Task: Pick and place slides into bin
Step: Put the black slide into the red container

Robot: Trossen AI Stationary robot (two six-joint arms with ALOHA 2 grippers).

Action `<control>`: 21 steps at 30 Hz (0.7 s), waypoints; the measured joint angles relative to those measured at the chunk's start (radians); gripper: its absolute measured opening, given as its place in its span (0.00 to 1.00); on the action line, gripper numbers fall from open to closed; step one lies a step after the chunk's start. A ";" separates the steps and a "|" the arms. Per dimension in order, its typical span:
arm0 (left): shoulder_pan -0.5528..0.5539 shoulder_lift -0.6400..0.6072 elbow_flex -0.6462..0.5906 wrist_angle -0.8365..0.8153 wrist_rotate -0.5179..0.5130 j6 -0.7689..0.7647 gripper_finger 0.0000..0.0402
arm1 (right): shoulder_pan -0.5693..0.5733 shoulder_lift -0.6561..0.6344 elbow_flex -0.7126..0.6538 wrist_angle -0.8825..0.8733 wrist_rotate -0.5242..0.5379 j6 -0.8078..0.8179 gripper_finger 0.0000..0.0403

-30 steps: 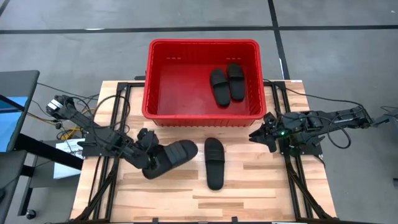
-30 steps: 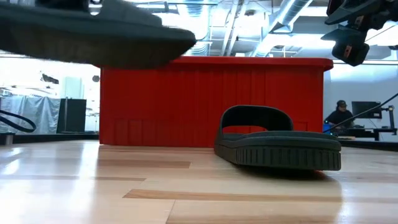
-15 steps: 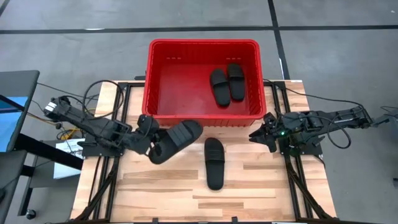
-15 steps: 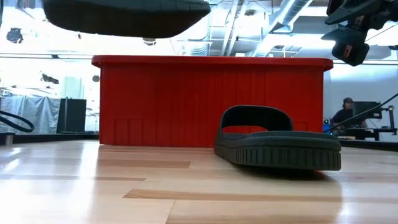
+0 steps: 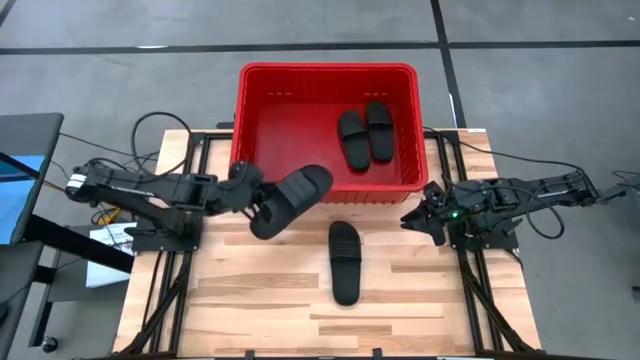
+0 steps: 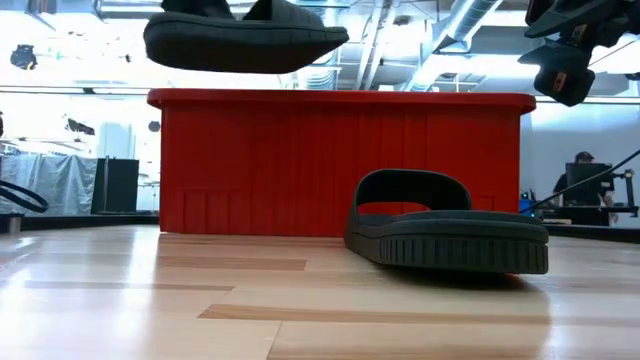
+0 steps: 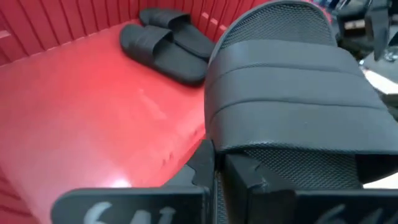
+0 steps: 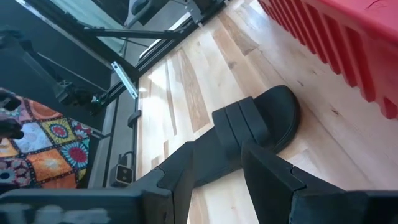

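My left gripper (image 5: 257, 199) is shut on a black slide (image 5: 295, 194) and holds it in the air at the near rim of the red bin (image 5: 325, 68). In the low view the slide (image 6: 245, 40) hangs above the bin's rim height. Two black slides (image 5: 362, 135) lie on the bin's floor at the far right and also show in the left wrist view (image 7: 165, 46). Another slide (image 5: 344, 262) rests sole down on the table in front of the bin. My right gripper (image 5: 424, 216) is open and empty, above the table by the bin's near right corner. My left gripper holds the slide by its heel end (image 7: 273, 171), behind the wide strap (image 7: 292, 93), pinched between the two fingers. The fingers come about level from the table's left and lie along the slide. The slide is lifted clear, strap up, roughly level, its toe over the bin's near rim.
Black frame rails (image 5: 180, 260) run along both sides of the wooden table (image 5: 260, 310). Cables lie at the left and right edges. The bin's floor (image 7: 93, 112) is bare on its left half. In the room beyond the table a person sits at a desk (image 6: 580, 170).
My left gripper has gone up and toward the table's far edge and the bin, carrying the slide. The slide has risen from beside the other slide on the table, and its toe now reaches over the bin's near rim. The right arm has kept still.
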 joint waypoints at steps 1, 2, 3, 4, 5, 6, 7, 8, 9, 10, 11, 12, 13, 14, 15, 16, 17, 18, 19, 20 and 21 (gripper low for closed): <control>0.017 0.000 0.000 0.017 0.014 0.012 0.00 | 0.000 0.000 0.000 0.000 -0.002 0.000 0.31; 0.034 0.000 0.000 0.033 0.028 0.024 0.00 | 0.000 0.000 0.000 0.000 -0.003 0.000 0.31; 0.051 0.000 0.000 0.048 0.041 0.034 0.00 | 0.000 0.000 0.000 0.000 -0.003 0.000 0.31; 0.068 0.000 0.000 0.063 0.055 0.044 0.00 | 0.000 0.000 0.000 -0.001 -0.003 0.000 0.31; 0.085 0.000 0.000 0.073 0.067 0.051 0.00 | 0.000 0.000 0.000 -0.001 -0.003 -0.001 0.31; 0.103 0.000 0.000 0.084 0.078 0.057 0.00 | 0.000 0.000 0.000 -0.002 -0.003 -0.002 0.31; 0.121 0.000 0.000 0.094 0.089 0.063 0.00 | 0.000 0.000 0.000 -0.005 -0.003 -0.002 0.31; 0.137 0.000 0.000 0.102 0.098 0.068 0.00 | 0.000 0.000 0.000 -0.010 -0.003 -0.002 0.31; 0.155 0.000 0.000 0.110 0.106 0.072 0.00 | 0.000 0.000 0.000 -0.015 -0.003 -0.001 0.31; 0.172 0.000 0.000 0.117 0.116 0.074 0.00 | 0.000 0.000 0.000 -0.022 -0.004 -0.001 0.31; 0.189 0.000 0.000 0.124 0.126 0.079 0.00 | 0.000 0.000 0.000 -0.030 -0.003 -0.001 0.31; 0.206 0.000 0.000 0.133 0.135 0.085 0.00 | 0.000 0.000 0.000 -0.035 -0.004 -0.001 0.31; 0.223 0.000 0.000 0.142 0.145 0.090 0.00 | 0.000 0.000 0.000 -0.038 -0.004 0.000 0.31; 0.239 0.000 0.000 0.150 0.150 0.092 0.00 | 0.000 0.000 0.000 -0.038 -0.004 0.000 0.31; 0.255 0.000 0.001 0.152 0.153 0.092 0.00 | 0.000 0.000 0.000 -0.038 -0.003 0.000 0.31; 0.274 0.000 0.001 0.155 0.161 0.092 0.00 | 0.000 0.000 0.000 -0.038 -0.003 0.000 0.31; 0.292 0.000 0.001 0.161 0.170 0.092 0.00 | 0.000 0.000 0.000 -0.038 -0.003 0.000 0.31; 0.311 0.000 0.001 0.168 0.178 0.092 0.00 | 0.000 0.000 0.000 -0.038 -0.003 0.000 0.31; 0.330 0.000 0.001 0.177 0.185 0.092 0.00 | 0.000 0.000 0.000 -0.038 -0.003 0.000 0.31; 0.349 0.000 0.001 0.189 0.197 0.093 0.00 | 0.000 0.000 0.000 -0.038 -0.003 0.000 0.31; 0.369 0.000 0.001 0.206 0.208 0.095 0.00 | 0.000 0.000 0.000 -0.038 -0.003 0.000 0.31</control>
